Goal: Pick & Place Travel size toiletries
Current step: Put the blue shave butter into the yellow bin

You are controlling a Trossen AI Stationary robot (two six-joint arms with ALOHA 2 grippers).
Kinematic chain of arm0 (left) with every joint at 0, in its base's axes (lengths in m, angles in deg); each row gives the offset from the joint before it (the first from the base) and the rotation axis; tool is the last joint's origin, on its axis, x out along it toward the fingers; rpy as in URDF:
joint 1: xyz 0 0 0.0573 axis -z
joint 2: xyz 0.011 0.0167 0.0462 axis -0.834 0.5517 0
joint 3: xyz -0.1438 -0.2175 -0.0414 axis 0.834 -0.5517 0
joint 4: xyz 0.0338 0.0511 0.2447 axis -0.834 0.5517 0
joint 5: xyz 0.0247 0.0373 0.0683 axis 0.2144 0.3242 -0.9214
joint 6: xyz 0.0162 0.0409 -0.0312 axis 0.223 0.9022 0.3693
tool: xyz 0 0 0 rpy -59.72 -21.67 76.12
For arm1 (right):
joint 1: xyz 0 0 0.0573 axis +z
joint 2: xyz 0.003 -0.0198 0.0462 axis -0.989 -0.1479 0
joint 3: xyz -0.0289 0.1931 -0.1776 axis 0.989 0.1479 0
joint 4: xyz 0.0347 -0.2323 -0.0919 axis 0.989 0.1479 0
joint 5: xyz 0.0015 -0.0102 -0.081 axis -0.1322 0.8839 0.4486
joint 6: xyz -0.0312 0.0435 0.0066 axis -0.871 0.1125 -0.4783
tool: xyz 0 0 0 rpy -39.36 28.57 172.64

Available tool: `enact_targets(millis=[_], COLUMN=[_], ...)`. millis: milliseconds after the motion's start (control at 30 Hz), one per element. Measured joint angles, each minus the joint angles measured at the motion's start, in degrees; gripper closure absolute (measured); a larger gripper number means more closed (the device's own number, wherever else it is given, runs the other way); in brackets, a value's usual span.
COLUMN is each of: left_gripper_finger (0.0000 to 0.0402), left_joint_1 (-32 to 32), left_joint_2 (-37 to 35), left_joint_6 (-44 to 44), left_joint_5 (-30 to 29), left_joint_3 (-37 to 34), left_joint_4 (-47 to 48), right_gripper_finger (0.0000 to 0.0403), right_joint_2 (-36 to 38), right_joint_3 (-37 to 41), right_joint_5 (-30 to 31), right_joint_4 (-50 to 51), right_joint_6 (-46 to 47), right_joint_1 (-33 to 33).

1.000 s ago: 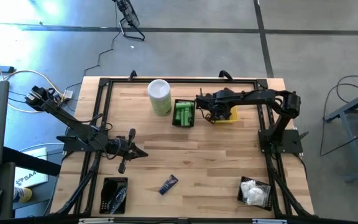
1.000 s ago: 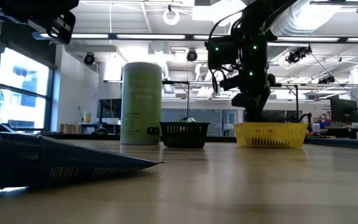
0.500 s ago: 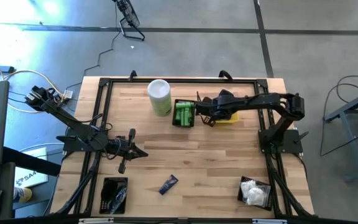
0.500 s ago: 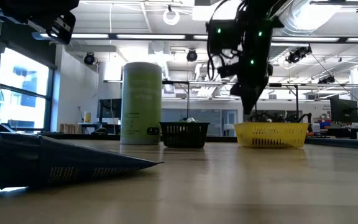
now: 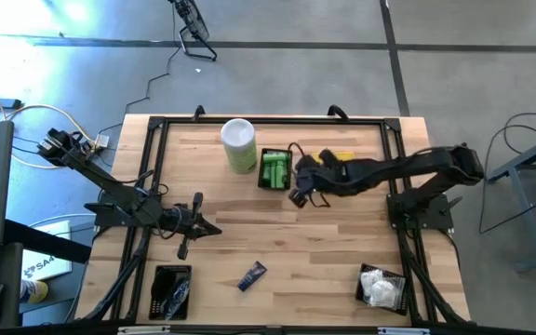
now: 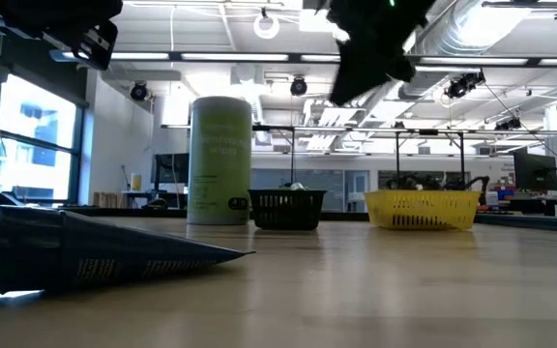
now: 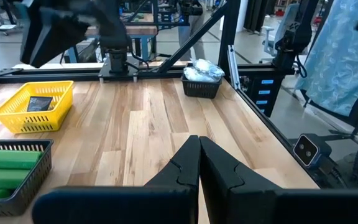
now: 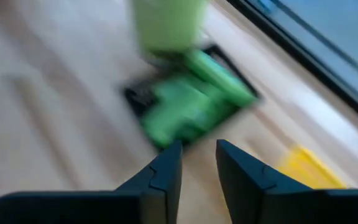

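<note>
Up near the middle of the high view, the right gripper (image 5: 298, 196) hangs over bare wood just below the black basket of green bottles (image 5: 274, 170), fingers slightly apart, nothing between them. Left gripper (image 5: 214, 229) sits centre-left, pinched together. One navy tube (image 5: 252, 275) lies lower centre, white packets (image 5: 381, 286) bottom right.

canister (image 5: 238, 144): back of table (image 5: 277, 233), left of centre
bottle basket (image 5: 274, 169): just right of canister, bottles (image 5: 274, 171) lying in it
packet basket (image 5: 341, 167): right of bottle basket, one dark packet (image 7: 40, 103) inside
right gripper (image 5: 298, 194): above table, just in front of the gap between those two baskets
left gripper (image 5: 187, 244): left half of table, mid-depth
tube (image 5: 252, 275): on table, front, near centre
front-left basket (image 5: 171, 291): left of tube
front-right basket (image 5: 381, 285): front right corner, soft packets (image 5: 378, 285) in it
</note>
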Motion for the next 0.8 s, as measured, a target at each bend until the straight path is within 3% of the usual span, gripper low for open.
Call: enact_targets(millis=[267, 433, 800], left_gripper_finger=[0.0401, 0.0401, 0.0401], left_joint_1=[0.01, 0.02, 0.01], left_joint_2=[0.0, 0.0, 0.0], left_joint_6=[0.0, 0.01, 0.01], left_joint_5=[0.0, 0.0, 0.0], left_joint_3=[0.0, 0.0, 0.0], left_joint_4=[0.39, 0.48, 0.48], right_gripper_finger=[0.0319, 0.0319, 0.0319], right_joint_2=[-0.21, -0.3, -0.3], right_joint_3=[0.0, 0.0, 0.0], right_joint_5=[-5.42, -2.55, -5.79], right_joint_4=[-14.97, -19.58, -23.83], right_joint_6=[1.35, 1.5, -1.95], right_joint_1=[6.86, 11.96, 17.69])
